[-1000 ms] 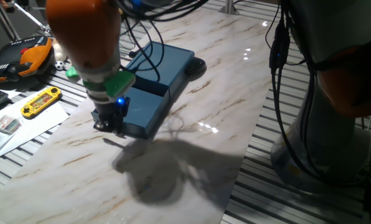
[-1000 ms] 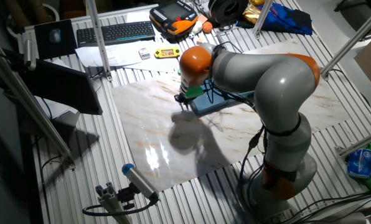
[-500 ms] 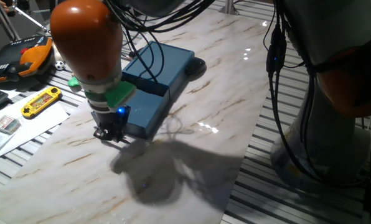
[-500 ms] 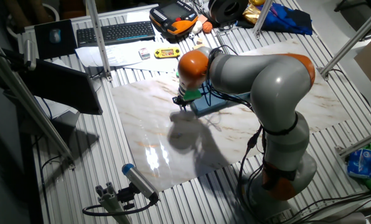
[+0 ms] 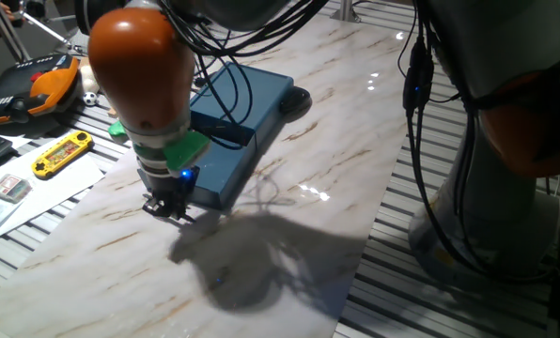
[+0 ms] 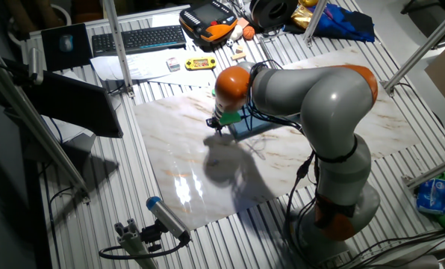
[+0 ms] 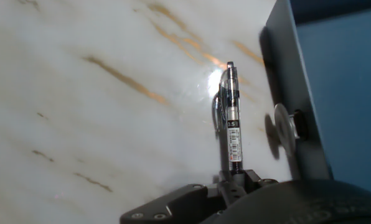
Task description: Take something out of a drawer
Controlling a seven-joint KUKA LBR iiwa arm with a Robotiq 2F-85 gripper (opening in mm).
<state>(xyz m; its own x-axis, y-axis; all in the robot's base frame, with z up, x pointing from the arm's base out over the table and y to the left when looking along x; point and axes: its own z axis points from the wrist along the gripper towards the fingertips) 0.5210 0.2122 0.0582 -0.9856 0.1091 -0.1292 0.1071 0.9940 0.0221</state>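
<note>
A KUKA arm's fingers [image 5: 170, 208] hover just off the front of the dark blue drawer [image 5: 216, 169], clenched on the writing end of a slim pen [image 7: 230, 118] that sticks out button-first over the marble bench [image 5: 289, 235]. The hand view shows the clear barrel, its label and clip, running out from the fingers [image 7: 235, 182] over the pale surface, with the drawer's round knob [image 7: 284, 132] just beside it. So the pen is out of the drawer and clear of its front wall, over the part of the bench nearer the edge where a yellow handheld game [image 5: 62, 153] lies on papers.

The risks from here look modest but real. The hold is on the very end of a smooth, narrow barrel, so a quick swing could likely let it pivot or slip free. How far the push-button end sits above the bench cannot be told; a descent that is too fast could jam that end into the marble and lever the pen out of the grip. A sideways move toward the box could catch the barrel on the knob. Let go from height, the round pen would probably roll.
</note>
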